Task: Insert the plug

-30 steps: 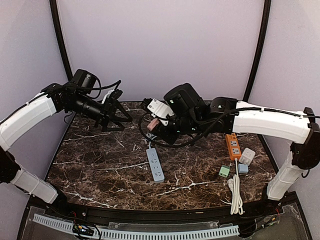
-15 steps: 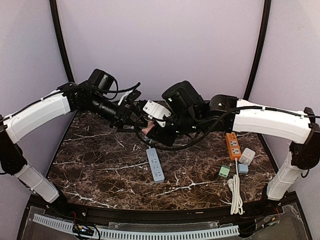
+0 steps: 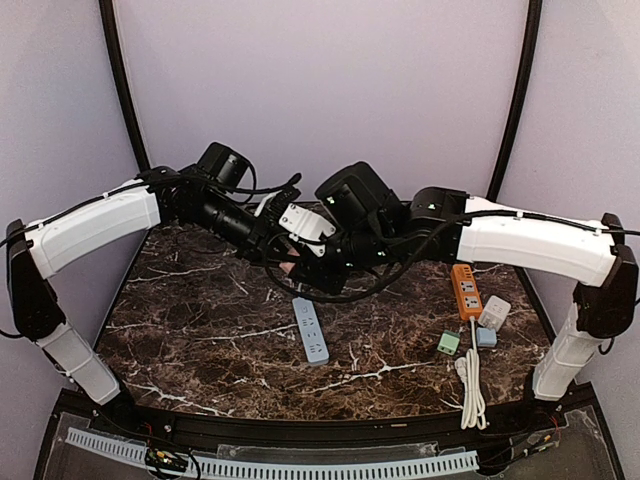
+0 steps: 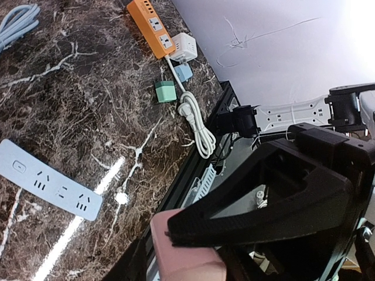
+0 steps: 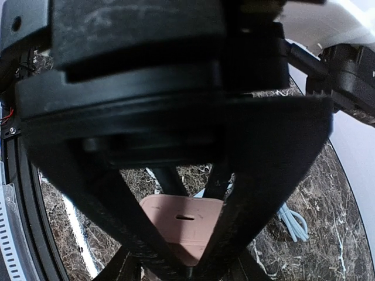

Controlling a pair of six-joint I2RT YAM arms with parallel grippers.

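A pink plug point(image 3: 291, 264) hangs in the air above the far middle of the table, held in my right gripper point(image 3: 300, 260), which is shut on it. My left gripper point(image 3: 279, 250) has come in from the left, and its black fingers point(image 4: 263, 202) stand open around the plug. One fingertip lies against the pink body point(image 4: 187, 254). In the right wrist view the plug point(image 5: 184, 225) shows through the dark finger frames. A pale blue power strip point(image 3: 311, 329) lies flat on the marble below, also seen in the left wrist view point(image 4: 50, 187).
An orange power strip point(image 3: 466, 292), a white cube adapter point(image 3: 494, 312), a green adapter point(image 3: 448, 343), a small blue adapter point(image 3: 486, 337) and a coiled white cable point(image 3: 471, 385) lie at the right. A pale blue cable point(image 5: 293, 222) lies on the marble.
My left arm has swung right from the far left and closed in on the pink plug. My right gripper has carried the plug slightly left to meet it.
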